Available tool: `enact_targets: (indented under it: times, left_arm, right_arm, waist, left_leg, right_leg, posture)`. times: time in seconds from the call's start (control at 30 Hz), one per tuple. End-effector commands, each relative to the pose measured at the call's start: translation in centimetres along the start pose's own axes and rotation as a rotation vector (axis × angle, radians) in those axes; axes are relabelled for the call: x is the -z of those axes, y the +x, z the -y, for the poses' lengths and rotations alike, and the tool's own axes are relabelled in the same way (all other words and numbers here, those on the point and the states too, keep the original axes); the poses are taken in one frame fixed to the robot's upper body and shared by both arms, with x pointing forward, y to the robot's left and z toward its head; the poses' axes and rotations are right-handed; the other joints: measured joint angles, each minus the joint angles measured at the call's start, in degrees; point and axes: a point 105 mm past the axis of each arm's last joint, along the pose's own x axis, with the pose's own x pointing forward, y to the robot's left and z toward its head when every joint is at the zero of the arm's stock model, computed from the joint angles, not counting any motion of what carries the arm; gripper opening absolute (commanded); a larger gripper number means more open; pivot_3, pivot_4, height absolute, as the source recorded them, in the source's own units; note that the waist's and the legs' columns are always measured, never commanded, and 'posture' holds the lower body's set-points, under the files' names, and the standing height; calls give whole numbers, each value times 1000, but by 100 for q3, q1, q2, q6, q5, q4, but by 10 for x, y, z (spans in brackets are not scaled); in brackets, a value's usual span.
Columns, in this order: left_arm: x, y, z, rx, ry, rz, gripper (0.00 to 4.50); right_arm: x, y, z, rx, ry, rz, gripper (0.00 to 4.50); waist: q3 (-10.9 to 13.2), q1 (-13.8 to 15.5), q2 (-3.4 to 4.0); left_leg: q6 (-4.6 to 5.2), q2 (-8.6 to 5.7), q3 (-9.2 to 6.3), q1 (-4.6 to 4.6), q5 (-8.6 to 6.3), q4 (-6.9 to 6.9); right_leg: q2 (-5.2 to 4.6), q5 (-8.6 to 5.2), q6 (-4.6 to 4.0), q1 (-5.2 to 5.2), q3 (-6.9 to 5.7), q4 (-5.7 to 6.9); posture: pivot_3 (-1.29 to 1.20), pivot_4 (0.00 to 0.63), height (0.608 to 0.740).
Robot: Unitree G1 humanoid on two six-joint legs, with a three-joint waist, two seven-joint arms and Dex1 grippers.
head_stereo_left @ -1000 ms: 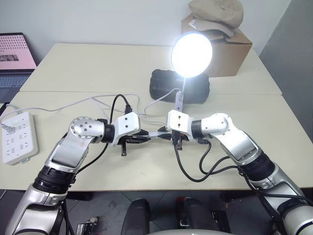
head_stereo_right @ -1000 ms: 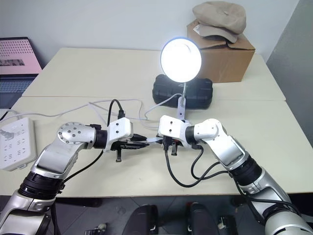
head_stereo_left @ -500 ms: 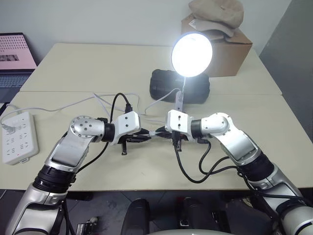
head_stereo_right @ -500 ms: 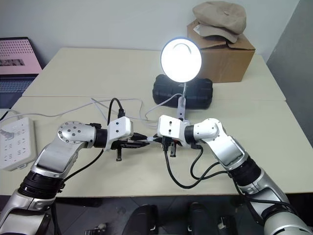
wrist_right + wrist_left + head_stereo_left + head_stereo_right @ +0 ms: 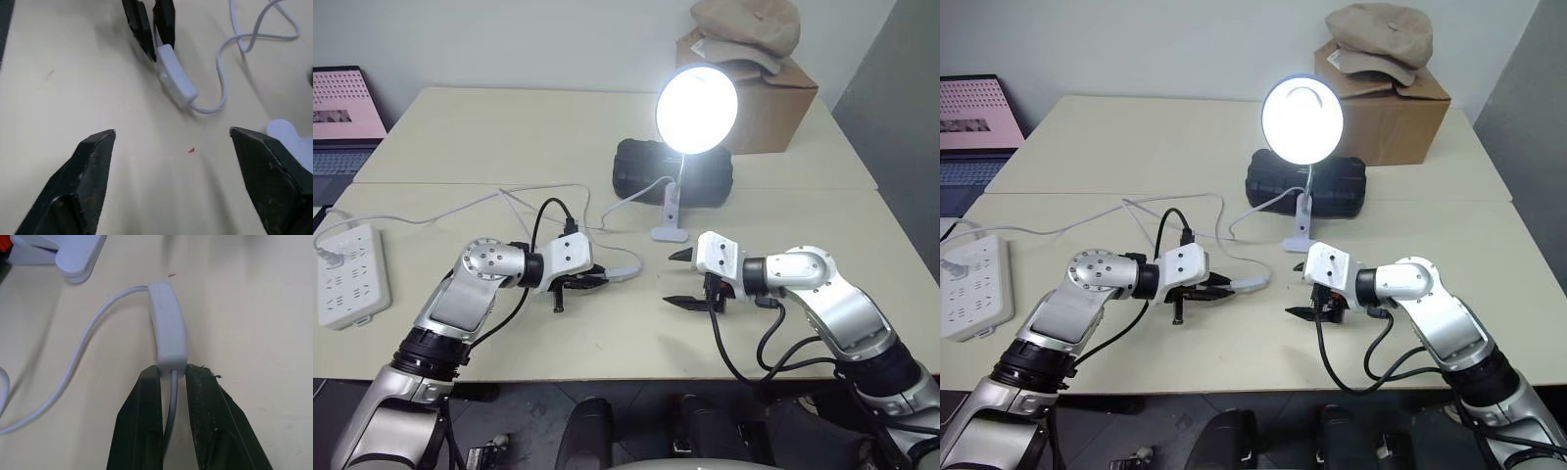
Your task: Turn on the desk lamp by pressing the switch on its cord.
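Left gripper (image 5: 172, 382) was clamped on the cord (image 5: 170, 404) right where it entered the switch (image 5: 167, 328), fingertips (image 5: 149, 387) touching the switch's near end. The switch lay flat on the beige table (image 5: 254, 308). From the switch's far end the cord curved away and back alongside the switch. White clip base (image 5: 73, 254) sat beyond the switch, apart from it.

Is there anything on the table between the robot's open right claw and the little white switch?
Nothing visible is in the way. Bare table lies between the open right gripper and the switch. The left gripper pinches the cord at the switch's far end, away from the right one. The desk lamp stands off to the side, already glowing.
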Motion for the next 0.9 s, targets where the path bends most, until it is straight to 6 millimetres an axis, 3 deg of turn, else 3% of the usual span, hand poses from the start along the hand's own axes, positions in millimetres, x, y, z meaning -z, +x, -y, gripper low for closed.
enact_targets:
  times: [0.03,0.07,0.13,0.33,0.53,0.73,0.9]
  left_arm:
    - [-5,0,-9,-23,44,10,380]
    - [-5,1,-10,-28,34,15,380]
    - [-6,0,-14,-44,44,22,1082]
    - [-13,-8,-15,-55,38,52,2317]
    - [-22,-54,1,-96,38,114,3490]
    - [-11,-93,16,-201,-61,18,3490]
    - [-3,-125,37,-363,-143,-3,3490]
  right_arm:
    - [-7,-8,4,59,-30,13,4493]
    - [-7,-9,4,68,-26,14,4493]
    - [-7,-9,5,85,-22,14,4500]
    - [-5,-10,6,92,-19,8,4500]
    - [-3,-12,9,74,-16,11,4500]
    - [-5,-22,17,72,-35,59,4500]
    - [-4,-45,22,55,-90,112,4500]
  waist:
    - [0,0,0]
    - [0,2,0]
    - [0,3,0]
    - [0,-1,0]
    - [0,-66,0]
    - [1,-49,1]
    - [1,-22,1]
  left_leg:
    - [0,0,0,0,0,0]
    - [0,0,1,-1,0,0]
    - [0,0,1,-2,0,0]
    - [0,0,0,-2,0,0]
    - [0,5,3,-1,0,-3]
    - [0,3,3,2,0,-3]
    - [0,3,2,3,-1,-4]
  right_leg:
    - [0,0,0,0,0,0]
    - [0,0,0,0,2,-1]
    - [0,0,1,0,1,-2]
    - [0,0,1,0,0,-2]
    - [0,-1,0,-3,5,-4]
    - [-4,-1,0,1,2,-5]
    - [-9,-1,1,2,0,-9]
  posture:
    - [0,150,740]
    - [0,150,740]
    - [0,150,740]
    - [0,150,740]
    - [0,150,740]
    - [0,150,740]
    - [0,150,740]
